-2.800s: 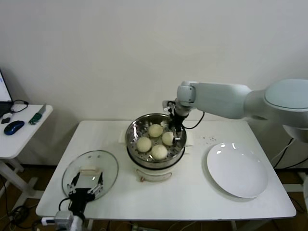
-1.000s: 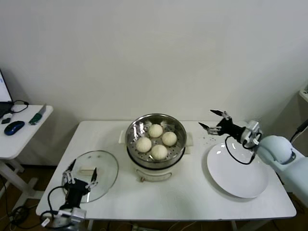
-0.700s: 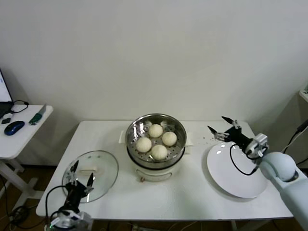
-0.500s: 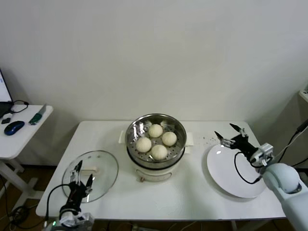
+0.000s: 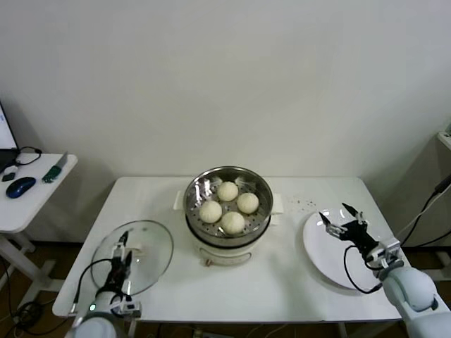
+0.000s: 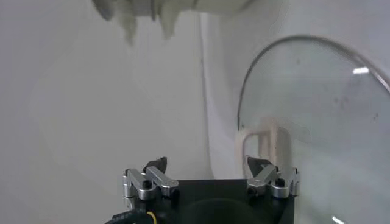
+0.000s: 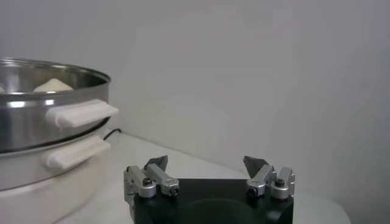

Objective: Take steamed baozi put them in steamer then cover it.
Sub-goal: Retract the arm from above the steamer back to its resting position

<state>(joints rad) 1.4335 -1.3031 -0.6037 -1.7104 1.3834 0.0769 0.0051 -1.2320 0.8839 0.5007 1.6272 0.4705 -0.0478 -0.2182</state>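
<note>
1. One white desk (image 5: 282, 282) carries all the work items. A second, smaller side table (image 5: 32, 193) stands apart on the robot's left, holding a dark computer mouse (image 5: 20, 186).
2. One steamer (image 5: 228, 205) stands at the middle of the desk, uncovered: a shiny steel basket on a white pot base.
3. One white plate (image 5: 331, 264) lies flat to the right of the steamer, bare.
4. One cover (image 5: 144, 250), clear glass with a cream bar handle, lies flat near the desk's front left corner, well apart from the steamer.
5. Four steamed baozi (image 5: 233, 222) sit inside the steamer basket, close together.
6. Left claw (image 5: 125, 252): fingers spread wide, holding nothing, positioned over the cover beside its handle.
7. Right claw (image 5: 342, 222): fingers spread wide, holding nothing, positioned over the left part of the plate, apart from the steamer.
</note>
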